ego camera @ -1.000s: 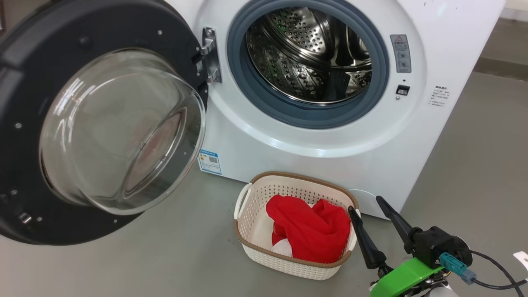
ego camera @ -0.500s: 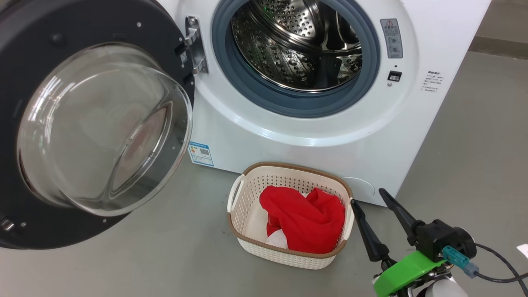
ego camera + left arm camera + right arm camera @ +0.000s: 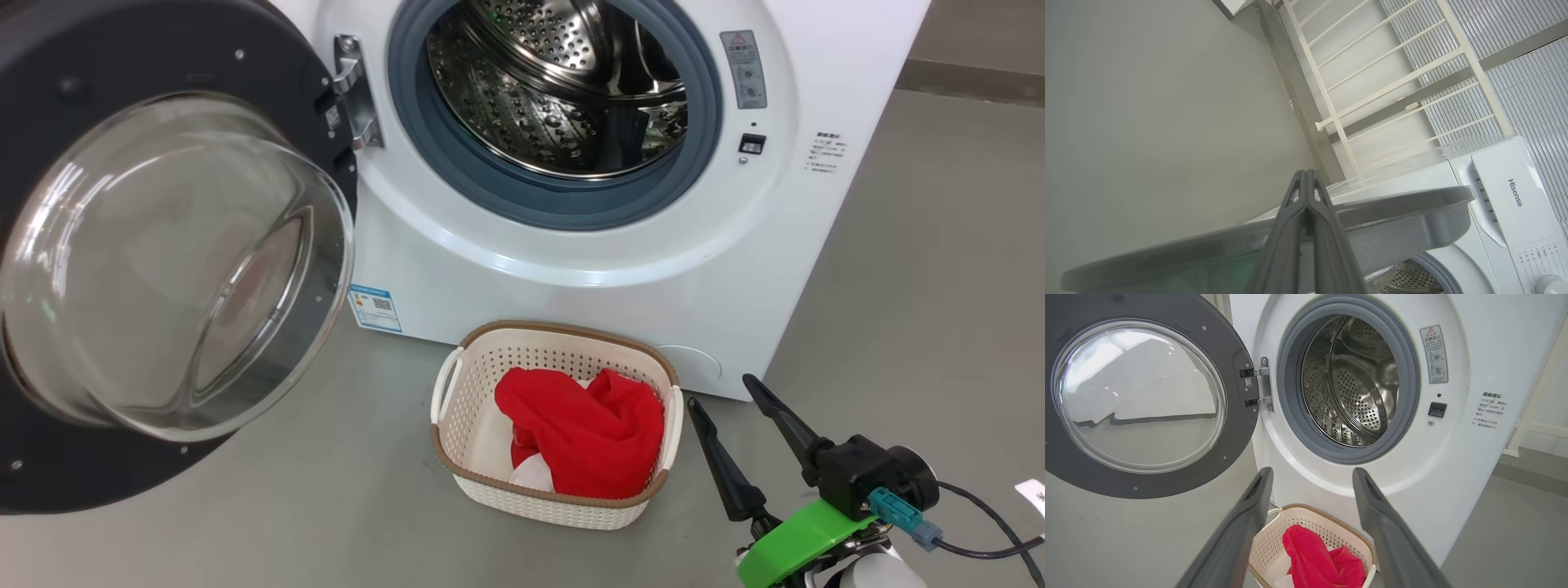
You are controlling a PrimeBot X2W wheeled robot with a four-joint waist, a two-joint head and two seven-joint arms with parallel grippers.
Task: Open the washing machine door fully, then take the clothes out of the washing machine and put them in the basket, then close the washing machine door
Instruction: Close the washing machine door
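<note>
- Right pincer (image 3: 720, 390), released and empty, tips slanting up just right of the basket (image 3: 563, 329).
- Left pincer (image 3: 1305, 173), clenched on nothing, near the washing machine door (image 3: 163, 269) edge.
- Red clothes (image 3: 584, 441) heaped inside basket, on the floor (image 3: 898, 286) before the washing machine (image 3: 571, 278).
- Door swung wide left; steel drum (image 3: 555, 90) exposed; open floor to the right.

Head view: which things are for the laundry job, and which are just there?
For the job: washing machine, open washing machine door, red clothes, basket holding them, open right pincer.
Just there: black cable, warning sticker, grey floor.
</note>
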